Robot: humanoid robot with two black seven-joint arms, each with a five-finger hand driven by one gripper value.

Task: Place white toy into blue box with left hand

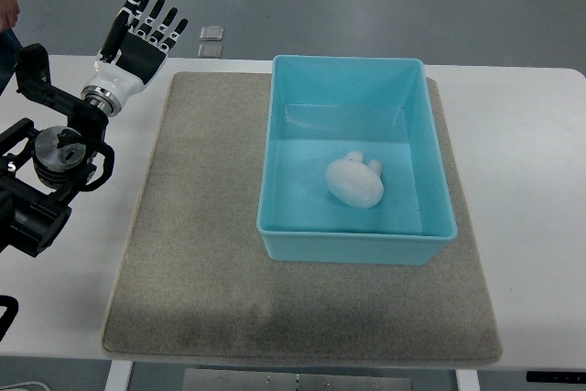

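White toy [355,180]: lying on floor of blue box [284,153], near-centre, clear of the walls.
Blue box: sits on grey mat [201,254], right of mat centre, open top.
Left hand [139,34]: far left, over surface [522,180] edge, fingers spread and extended, holding nothing, well apart from box.
Left arm [50,153]: enters from left edge.
Person: sleeve and hand [7,6] at far-left corner.

Grey mat [211,254] covers white table [531,190]; beyond table, two small square plates [211,41], possibly metal.
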